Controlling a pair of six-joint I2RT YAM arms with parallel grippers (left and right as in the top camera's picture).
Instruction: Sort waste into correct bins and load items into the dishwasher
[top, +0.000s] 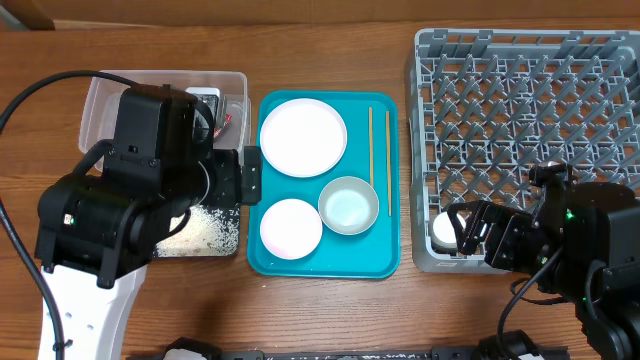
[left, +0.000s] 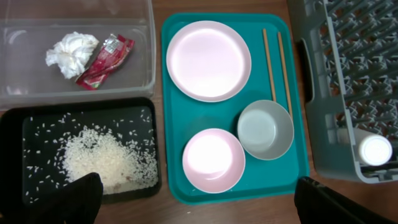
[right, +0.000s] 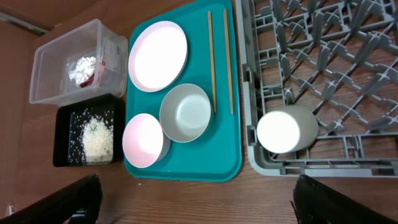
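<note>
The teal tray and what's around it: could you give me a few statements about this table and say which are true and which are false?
1. The red wrapper and the tissue lie in the clear tub. True.
2. The rice is on the teal tray. False: it lies in the black tray.
3. The cup is in the grey rack. True.
4. The chopsticks stand in the rack. False: they lie side by side on the teal tray, next to the large plate.
5. The bowl sits on top of the large plate. False: it rests on the tray itself, beside the small pink bowl.
</note>
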